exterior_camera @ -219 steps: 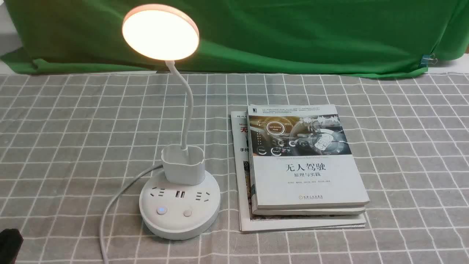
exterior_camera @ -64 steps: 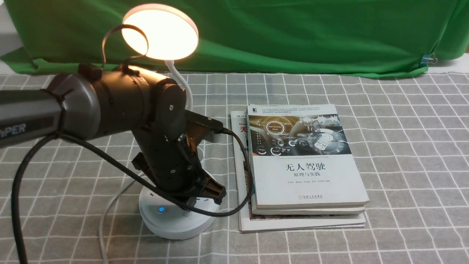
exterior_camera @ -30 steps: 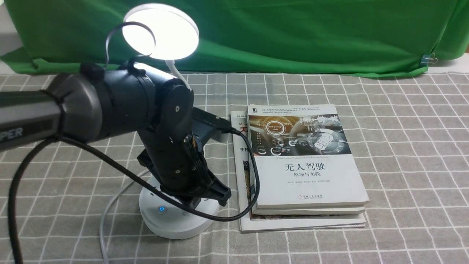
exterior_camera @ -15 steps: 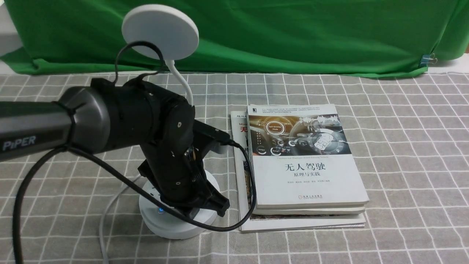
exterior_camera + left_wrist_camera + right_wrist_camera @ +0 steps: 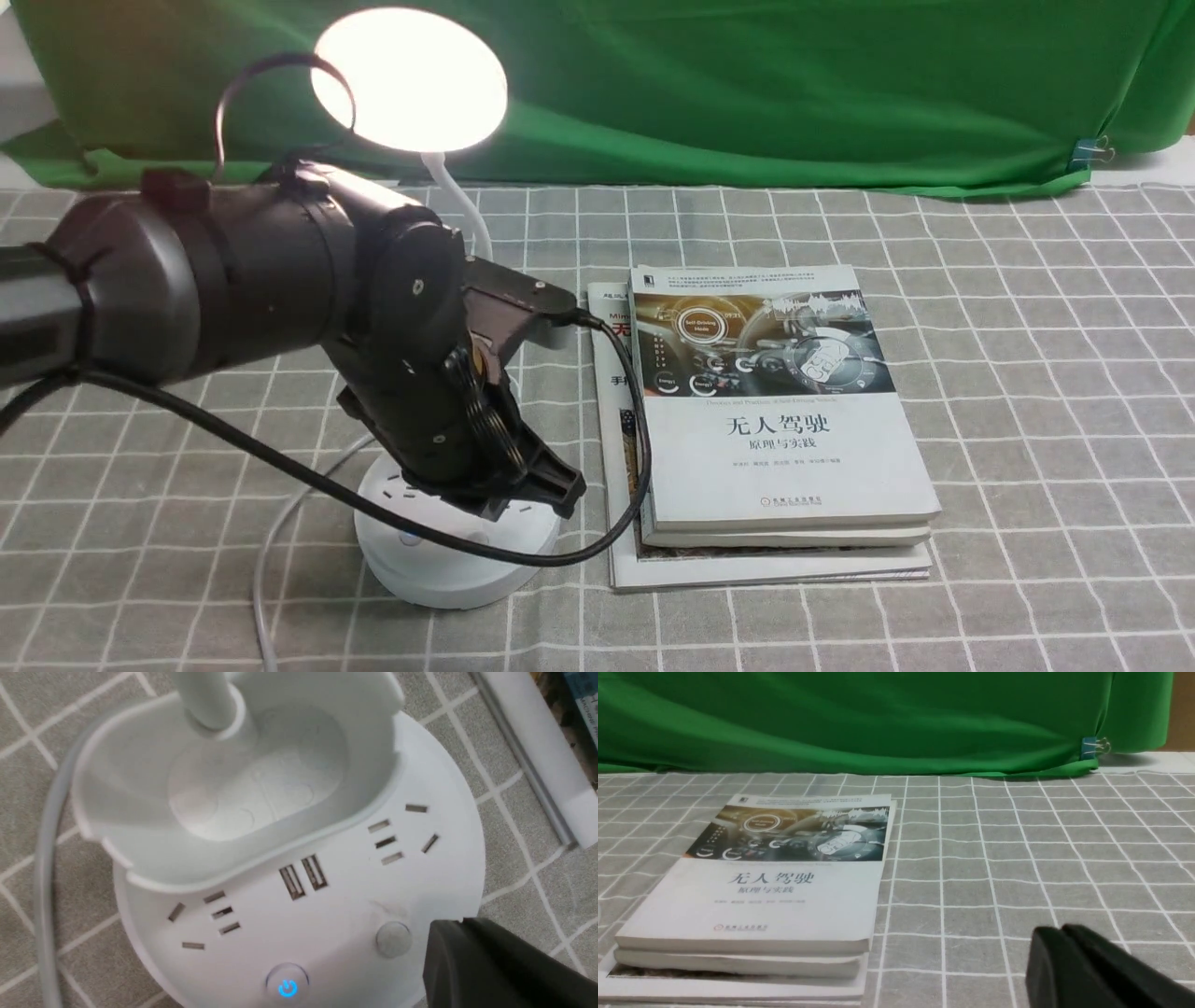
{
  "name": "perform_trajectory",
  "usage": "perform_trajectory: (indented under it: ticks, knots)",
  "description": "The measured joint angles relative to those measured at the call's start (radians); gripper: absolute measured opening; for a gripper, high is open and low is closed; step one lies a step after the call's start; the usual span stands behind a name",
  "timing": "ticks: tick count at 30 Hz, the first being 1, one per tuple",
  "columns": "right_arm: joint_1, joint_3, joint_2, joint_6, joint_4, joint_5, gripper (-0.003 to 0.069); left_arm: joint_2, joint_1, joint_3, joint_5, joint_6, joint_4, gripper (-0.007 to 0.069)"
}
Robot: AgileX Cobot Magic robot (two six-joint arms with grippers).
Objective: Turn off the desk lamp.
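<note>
Desk lamp (image 5: 411, 79) lit, base (image 5: 439, 574) half hidden behind left arm (image 5: 233, 271), both jaws together.

The left arm (image 5: 233, 271) hides seemingly half of the desk lamp (image 5: 411, 79).

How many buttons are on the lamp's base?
2. A blue-lit power button on the lamp base; a plain grey button beside it. The base is partly hidden.
</note>
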Motion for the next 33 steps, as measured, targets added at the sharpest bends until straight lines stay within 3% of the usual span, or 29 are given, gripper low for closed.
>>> perform_trajectory:
  ticks: [13,25,33]
  knots:
    - [0.000,0.000,0.000,0.000,0.000,0.000,0.0036,0.110,0.000,-0.018,0.006,0.000,0.007,0.0001]
    - [0.000,0.000,0.000,0.000,0.000,0.000,0.0036,-0.100,-0.001,0.021,0.032,-0.041,0.001,0.0001]
    - [0.000,0.000,0.000,0.000,0.000,0.000,0.0036,-0.473,-0.002,0.398,-0.212,-0.056,-0.042,0.0001]
